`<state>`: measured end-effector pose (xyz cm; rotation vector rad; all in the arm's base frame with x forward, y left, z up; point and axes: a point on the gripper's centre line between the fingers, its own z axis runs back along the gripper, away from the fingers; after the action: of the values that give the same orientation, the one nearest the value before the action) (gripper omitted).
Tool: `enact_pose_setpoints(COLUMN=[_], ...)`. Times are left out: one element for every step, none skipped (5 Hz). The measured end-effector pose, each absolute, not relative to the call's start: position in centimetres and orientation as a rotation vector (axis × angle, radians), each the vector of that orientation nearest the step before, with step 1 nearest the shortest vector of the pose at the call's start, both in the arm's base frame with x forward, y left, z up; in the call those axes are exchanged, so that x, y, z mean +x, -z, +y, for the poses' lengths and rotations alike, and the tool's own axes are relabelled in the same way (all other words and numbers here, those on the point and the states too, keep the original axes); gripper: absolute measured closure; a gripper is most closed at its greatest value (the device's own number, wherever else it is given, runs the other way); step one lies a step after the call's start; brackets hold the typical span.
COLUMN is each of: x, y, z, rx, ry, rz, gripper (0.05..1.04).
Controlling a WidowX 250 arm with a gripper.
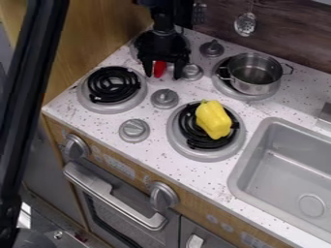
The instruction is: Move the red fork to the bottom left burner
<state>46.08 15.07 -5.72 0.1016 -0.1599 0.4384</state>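
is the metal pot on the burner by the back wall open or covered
Open: the metal pot has no lid on it, and its inside shows below the rim.

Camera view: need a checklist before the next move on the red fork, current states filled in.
1. Fork located: ok, a red part of the fork shows at the pincer.
2. Pincer open: ok, fingers spread apart.
3. Fork gripped: not ok, a gap shows between the red part and the right-hand finger in view.
4. Fork's full outline and tines: cannot tell, hidden by the pincer.
5. Bottom left burner ready: ok, bare black coil.
6. Yellow pepper off target: ok, it lies on the bottom right burner.
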Motion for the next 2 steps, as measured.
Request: enact_pose_setpoints(x=[46.54,46.82], y=[5.83,5.81], z=[15.91,16.49], rx=[0.125,0.132], ry=[-0.463,-0.472], rz=[-0.168,-0.176], gripper=[0.087,0.121])
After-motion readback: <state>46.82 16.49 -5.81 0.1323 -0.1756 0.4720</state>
